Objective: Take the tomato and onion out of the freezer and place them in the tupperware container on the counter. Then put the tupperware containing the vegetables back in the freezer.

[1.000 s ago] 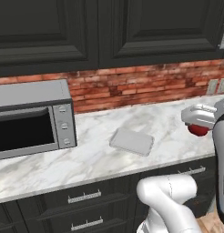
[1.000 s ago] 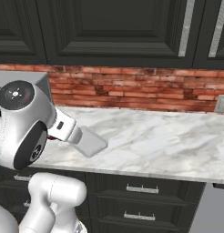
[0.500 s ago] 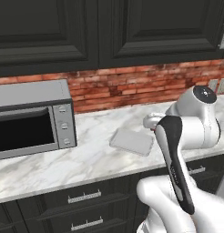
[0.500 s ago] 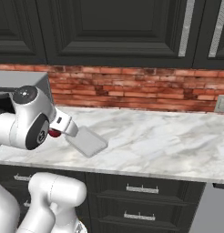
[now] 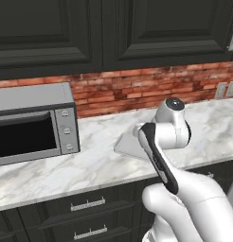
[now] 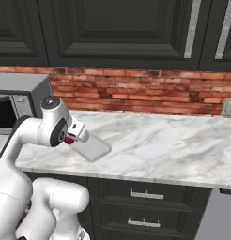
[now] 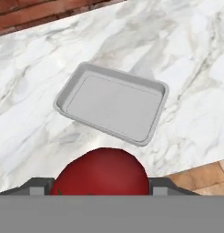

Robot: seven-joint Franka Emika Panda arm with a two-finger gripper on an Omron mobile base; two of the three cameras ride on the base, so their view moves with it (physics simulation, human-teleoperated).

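Above the counter: we find our gripper clasping the tomato.
Below: tray, flat on marble.

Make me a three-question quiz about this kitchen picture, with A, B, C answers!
1. Where does the tray sit?
A. on the marble counter
B. inside the microwave
C. on the floor

2. What colour is the ball in the pincer?
A. green
B. deep red
C. white

3. What is in the tray?
A. two balls
B. a spoon
C. nothing yet

Answers:
1 A, the hand view shows the tray flat on the veined marble.
2 B, the tomato between the finger tips is glossy red.
3 C, its floor is bare grey.
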